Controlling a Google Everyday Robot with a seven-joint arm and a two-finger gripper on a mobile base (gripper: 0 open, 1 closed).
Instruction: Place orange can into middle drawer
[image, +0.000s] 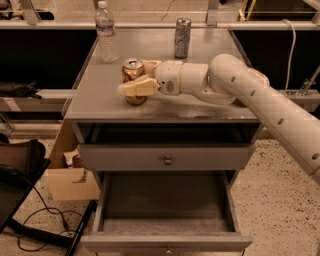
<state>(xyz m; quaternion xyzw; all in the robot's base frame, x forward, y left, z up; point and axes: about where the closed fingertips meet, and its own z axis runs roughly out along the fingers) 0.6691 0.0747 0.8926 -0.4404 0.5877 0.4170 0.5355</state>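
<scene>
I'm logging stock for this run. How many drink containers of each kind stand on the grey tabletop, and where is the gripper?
Cans: 2, the orange can near the front left and the silver can at the back.
Bottles: 1, the water bottle at the back left.
Total: 3.
The gripper is at the orange can, which stands on the tabletop.

The orange can (133, 69), orange-gold with a silver top, stands upright near the tabletop's (200, 107) left front, the gripper (134, 76) at it. Below, the grey middle drawer (165, 200) hangs open.
</scene>
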